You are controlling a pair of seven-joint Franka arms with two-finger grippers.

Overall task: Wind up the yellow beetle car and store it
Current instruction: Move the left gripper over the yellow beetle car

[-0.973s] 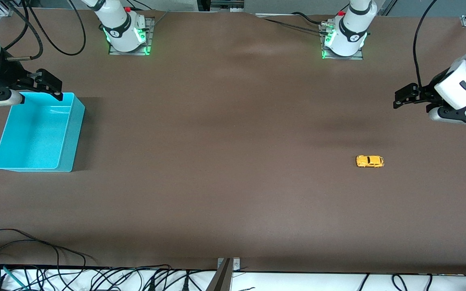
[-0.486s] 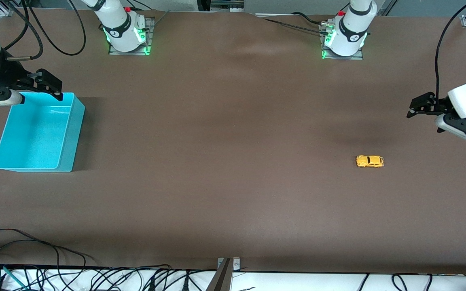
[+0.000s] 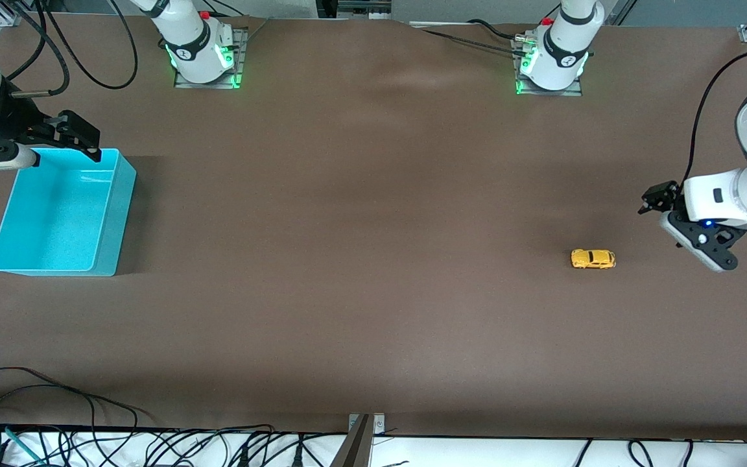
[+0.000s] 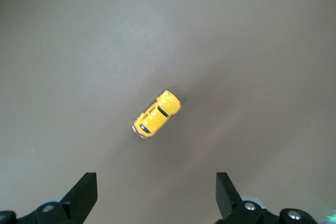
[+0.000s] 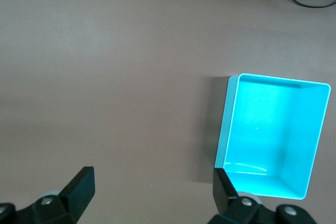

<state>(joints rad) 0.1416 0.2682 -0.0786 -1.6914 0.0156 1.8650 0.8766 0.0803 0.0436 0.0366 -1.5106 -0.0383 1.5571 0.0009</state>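
Nearest the front camera, along the bench (image 3: 373, 311) edge, loose black cables (image 3: 56, 441) lie tangled, mostly toward the right arm's end. Farther in, the yellow beetle car (image 3: 592, 259) sits on its wheels on the bare brown bench toward the left arm's end, with nothing touching it and nothing close around it. Its long axis runs along the bench's length, from one arm's end toward the other; which end is the nose cannot be told. In the left wrist view the car (image 4: 156, 114) lies at a slant, ahead of the two dark fingertips (image 4: 84, 192) and roughly midway between their lines.

The left gripper (image 3: 657, 200) hangs over the bench just off the car, closer to the left arm's end — its fingers are spread wide apart and hold nothing.

Toward the right arm's end stands the turquoise bin (image 3: 62, 214), open-topped and with nothing visible inside, well apart from the car. The right gripper (image 3: 78, 136) waits above the bin's rim on the side farthest from the camera, fingers apart and empty; the right wrist view shows the bin (image 5: 273, 135) below it.

Farthest back — the two arm bases (image 3: 203, 58) glow green.
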